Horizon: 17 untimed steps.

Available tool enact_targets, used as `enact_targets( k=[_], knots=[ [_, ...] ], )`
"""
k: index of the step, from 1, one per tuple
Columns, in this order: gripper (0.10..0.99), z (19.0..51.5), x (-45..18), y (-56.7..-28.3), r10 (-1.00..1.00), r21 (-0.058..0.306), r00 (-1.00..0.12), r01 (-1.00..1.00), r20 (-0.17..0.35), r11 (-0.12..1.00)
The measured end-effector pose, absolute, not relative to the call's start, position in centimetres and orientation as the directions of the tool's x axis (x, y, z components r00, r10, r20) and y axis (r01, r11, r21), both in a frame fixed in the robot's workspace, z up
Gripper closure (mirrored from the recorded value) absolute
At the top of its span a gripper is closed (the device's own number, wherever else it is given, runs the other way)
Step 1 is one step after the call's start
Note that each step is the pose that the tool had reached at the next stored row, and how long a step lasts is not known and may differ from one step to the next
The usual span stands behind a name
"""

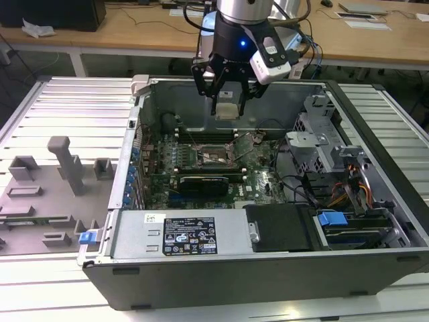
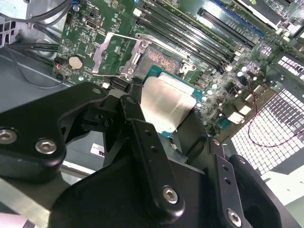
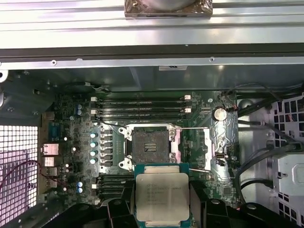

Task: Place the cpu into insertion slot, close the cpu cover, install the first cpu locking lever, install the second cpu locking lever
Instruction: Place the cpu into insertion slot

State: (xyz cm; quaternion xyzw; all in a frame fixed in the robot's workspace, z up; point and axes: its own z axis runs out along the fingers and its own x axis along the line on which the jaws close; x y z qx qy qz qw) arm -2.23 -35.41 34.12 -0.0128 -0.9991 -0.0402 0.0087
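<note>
The cpu point(image 3: 162, 197) is held clamped in the tool point(image 1: 226, 107), raised above the motherboard point(image 3: 71, 142) and not yet seated. The insertion slot point(image 3: 149, 145) is seen empty and the cpu cover point(image 2: 114, 52) swung open. All four steps are judged outstanding.

Readable text: none.
Print illegible on black rectangular label point(image 1: 190, 236) atop grey metal box point(image 1: 134, 238), small white sticker point(image 1: 155, 218) beside it, and pale silvery square cpu point(image 3: 163, 197).
</note>
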Motion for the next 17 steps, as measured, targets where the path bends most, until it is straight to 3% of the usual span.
enact_targets(
  k=[17],
  knots=[
    [0.545,33.0,-2.2,-35.4,0.025,0.053,-1.000,0.026,0.018,0.998]
  ],
)
